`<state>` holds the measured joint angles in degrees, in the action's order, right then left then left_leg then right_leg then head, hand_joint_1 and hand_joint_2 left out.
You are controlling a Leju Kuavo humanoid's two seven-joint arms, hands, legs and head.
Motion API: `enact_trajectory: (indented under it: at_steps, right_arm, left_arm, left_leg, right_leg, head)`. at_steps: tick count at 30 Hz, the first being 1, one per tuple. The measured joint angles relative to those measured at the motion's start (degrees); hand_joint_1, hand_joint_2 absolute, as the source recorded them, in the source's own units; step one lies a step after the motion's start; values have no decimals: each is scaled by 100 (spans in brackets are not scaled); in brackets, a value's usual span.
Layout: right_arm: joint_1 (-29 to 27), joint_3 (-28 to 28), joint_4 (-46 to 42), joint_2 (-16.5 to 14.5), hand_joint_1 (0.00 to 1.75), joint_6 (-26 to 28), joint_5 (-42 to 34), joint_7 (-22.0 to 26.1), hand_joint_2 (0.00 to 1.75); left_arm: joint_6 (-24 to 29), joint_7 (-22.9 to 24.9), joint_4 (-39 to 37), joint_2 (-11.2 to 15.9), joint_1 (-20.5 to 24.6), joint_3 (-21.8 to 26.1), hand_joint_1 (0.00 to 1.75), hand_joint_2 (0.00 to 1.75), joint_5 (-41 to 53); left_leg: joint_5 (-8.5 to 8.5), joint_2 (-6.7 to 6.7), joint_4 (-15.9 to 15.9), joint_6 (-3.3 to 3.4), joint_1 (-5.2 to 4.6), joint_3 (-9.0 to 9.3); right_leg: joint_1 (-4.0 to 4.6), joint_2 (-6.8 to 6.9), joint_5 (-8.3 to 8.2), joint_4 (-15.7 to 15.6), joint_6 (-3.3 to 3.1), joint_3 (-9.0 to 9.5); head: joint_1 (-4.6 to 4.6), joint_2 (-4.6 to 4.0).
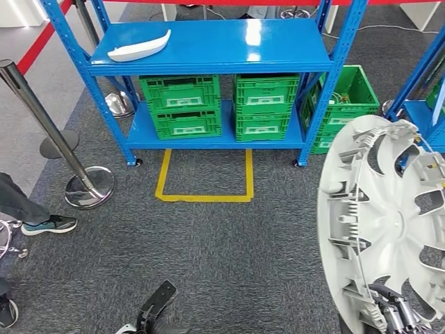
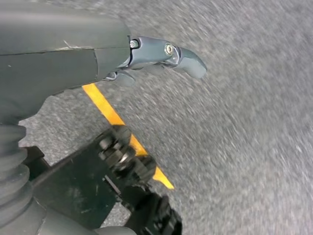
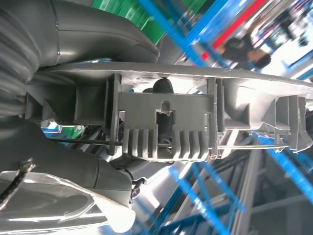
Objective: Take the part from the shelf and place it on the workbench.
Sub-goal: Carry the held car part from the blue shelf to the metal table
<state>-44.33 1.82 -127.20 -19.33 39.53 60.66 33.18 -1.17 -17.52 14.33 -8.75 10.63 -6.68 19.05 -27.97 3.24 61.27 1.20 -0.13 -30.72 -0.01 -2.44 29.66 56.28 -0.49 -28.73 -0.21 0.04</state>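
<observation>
**Op:** While the wheel cover (image 1: pixel 386 223) fills the right edge of the head view, I log it as held by the right hand (image 1: pixel 391 313), whose fingers close on its lower rim at the lower right corner. The right wrist view confirms it: thumb on one side of the ribbed rim (image 3: pixel 162 132), fingers on the other.

**Obs:** Orientation of the part?

**Op:** Standing on edge, ribbed back face towards the camera, rising up the frame from the grip. It is off the shelf and well apart from it.

**Obs:** Left hand?

**Op:** The left hand (image 1: pixel 157 309) hangs low at bottom centre, nothing in it. In the left wrist view its fingers (image 2: pixel 166 54) lie extended over grey carpet and a strip of yellow tape (image 2: pixel 110 115). The right hand is the only one that matters for the next step.

**Obs:** Workbench?

**Op:** I cannot place it. Ahead, upper centre, is the blue shelf (image 1: pixel 210 49) with a white trim piece (image 1: pixel 139 47) at its upper left and green crates (image 1: pixel 183 104) on the lower level. A yellow floor marking (image 1: pixel 204 184) lies just before it.

**Obs:** Obstructions?

**Op:** A stanchion (image 1: pixel 86 184) at left, with a person's shoe (image 1: pixel 50 224) near it. My judgement: turning needs care, since the cover hides the right side.
</observation>
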Motion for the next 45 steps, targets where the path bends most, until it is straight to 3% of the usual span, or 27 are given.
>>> enact_trajectory:
  at_steps: [2,4,6,8,10,11,12,14,16,19,20,22,24,25,26,27,28,30,32,33,35,37,39,41,42,43,45]
  right_arm:
    - [-32,-38,-65,-11,175,3,-15,-28,175]
    - [-78,-75,-129,-22,175,5,-8,-47,175]
    - [-117,-114,-179,-31,175,7,10,-65,175]
    - [-122,-146,-206,-33,175,7,36,-76,175]
    - [-127,-163,-220,-32,175,6,55,-83,175]
    - [-136,-171,-224,-32,175,5,59,-88,175]
    - [-145,-180,-227,-32,175,5,57,-94,175]
    - [-157,-202,-230,-32,175,5,55,-108,175]
    - [-168,-223,-244,-33,175,5,59,-127,175]
    - [-184,-251,-282,-37,175,5,92,-195,175]
    - [-190,-259,-300,-39,175,5,116,-220,175]
    - [-199,-272,-343,-43,175,5,184,-272,175]
    - [-203,-283,-389,-44,175,5,269,-339,175]
    - [-205,-287,-410,-45,175,5,317,-379,175]
    - [-211,-289,-432,-45,175,5,367,-423,175]
    - [-219,-289,-455,-45,175,5,414,-468,175]
    - [-230,-289,-481,-45,175,5,455,-513,175]
    - [-250,-290,-534,-48,175,6,510,-577,175]
    - [-257,-291,-578,-52,175,7,544,-611,175]
    - [-265,-291,-597,-54,175,8,557,-634,175]
    - [-298,-295,-648,-58,175,8,572,-705,175]
    - [-306,-301,-697,-60,175,9,571,-754,175]
    - [-278,-305,-723,-58,175,10,568,-755,175]
    - [-262,-309,-728,-58,175,9,569,-747,175]
    - [-262,-311,-729,-58,175,9,568,-747,175]
    - [-261,-314,-729,-58,175,8,566,-749,175]
    - [-245,-317,-729,-58,175,8,561,-750,175]
  left_arm:
    - [9,11,-1,-23,-14,-13,0,175,23]
    - [13,20,-1,-59,-6,-26,0,175,32]
    - [17,21,-1,-101,37,-38,0,175,41]
    - [16,26,-2,-145,51,-50,0,175,63]
    - [14,33,-3,-170,27,-66,0,175,84]
    - [13,35,-3,-179,21,-74,0,175,88]
    - [12,37,-3,-190,22,-80,0,175,90]
    - [11,37,-3,-209,37,-87,0,175,90]
    - [10,39,-2,-211,51,-90,0,175,94]
    - [10,43,-1,-224,61,-96,0,175,123]
    - [9,44,-1,-234,62,-99,0,175,134]
    - [4,47,-2,-254,58,-108,0,175,153]
    - [-7,57,-3,-262,43,-121,0,175,186]
    - [-14,64,-3,-266,34,-127,0,175,205]
    - [-20,72,-3,-272,29,-132,0,175,222]
    - [-25,76,-3,-281,28,-134,0,175,234]
    - [-31,78,-3,-293,31,-135,0,175,244]
    - [-37,79,-3,-307,42,-137,0,175,259]
    - [-40,84,-3,-312,44,-139,0,175,269]
    - [-41,87,-3,-315,45,-140,0,175,275]
    - [-42,91,-2,-345,70,-140,0,175,294]
    - [-56,89,-1,-387,98,-144,0,175,325]
    - [-73,90,-1,-408,84,-152,0,175,361]
    - [-75,95,-1,-408,59,-156,0,175,382]
    - [-75,96,-1,-408,58,-156,0,175,388]
    - [-75,96,-1,-410,62,-156,0,175,392]
    - [-72,96,-1,-408,73,-157,0,175,399]
  left_leg:
    - [38,162,-271,75,-20,127]
    - [93,49,-423,96,-28,154]
    - [130,-102,-652,128,9,209]
    - [146,-254,-753,125,32,201]
    - [158,-418,-734,108,36,155]
    - [161,-496,-712,91,43,132]
    - [157,-564,-679,66,56,107]
    - [127,-669,-576,-17,82,54]
    - [78,-733,-465,-116,71,17]
    - [70,-795,-418,-218,69,16]
    - [20,-755,-378,-249,84,1]
    - [-304,-573,-15,-290,105,-139]
    - [-768,-415,745,-284,105,-418]
    - [-907,-389,1083,-264,100,-536]
    - [-928,-377,1242,-232,89,-578]
    - [-828,-360,1168,-183,71,-520]
    - [-634,-317,881,-118,44,-370]
    - [-252,-40,126,69,-6,-17]
    - [-100,194,-243,185,-42,127]
    - [-92,205,-273,201,-50,128]
    - [-50,56,-442,176,-44,160]
    - [18,-114,-638,146,-1,206]
    - [56,-290,-674,132,14,196]
    - [49,-480,-642,116,15,165]
    - [42,-563,-623,99,20,151]
    - [29,-633,-598,75,31,142]
    - [-13,-746,-524,-7,33,130]
  right_leg:
    - [-49,-121,-62,20,77,-81]
    - [-81,-235,-112,21,161,-144]
    - [-66,-125,29,207,206,-318]
    - [-72,98,365,823,270,-650]
    - [-114,188,588,1471,355,-936]
    - [-138,213,560,1542,393,-951]
    - [-163,244,432,1377,428,-846]
    - [-197,399,130,625,489,-411]
    - [-198,514,32,155,429,-164]
    - [-173,437,27,163,209,-222]
    - [-170,404,3,170,156,-233]
    - [-165,322,-63,168,65,-265]
    - [-132,221,-118,174,14,-318]
    - [-108,158,-137,176,-1,-346]
    - [-81,91,-154,179,-12,-367]
    - [-54,20,-167,180,-17,-377]
    - [-27,-53,-178,181,-22,-379]
    - [3,-175,-202,184,-19,-390]
    - [-33,-300,-248,188,29,-446]
    - [-52,-366,-278,184,71,-481]
    - [-64,-437,-306,180,145,-557]
    - [-36,-208,-115,437,194,-726]
    - [-52,101,270,1102,251,-1019]
    - [-99,208,471,1626,323,-1210]
    - [-126,237,420,1594,356,-1154]
    - [-152,283,277,1324,385,-970]
    - [-179,477,29,540,429,-488]
  head:
    - [2,0]
    - [-32,0]
    - [-31,0]
    - [-2,0]
    - [16,0]
    - [15,0]
    - [15,0]
    - [20,0]
    - [16,0]
    - [-3,0]
    - [-6,0]
    - [-18,0]
    - [-26,0]
    - [-28,0]
    - [-28,0]
    - [-28,0]
    - [-28,0]
    - [-4,0]
    - [9,0]
    - [8,0]
    - [-24,0]
    - [16,0]
    - [65,1]
    - [76,1]
    - [76,0]
    - [77,0]
    - [79,0]
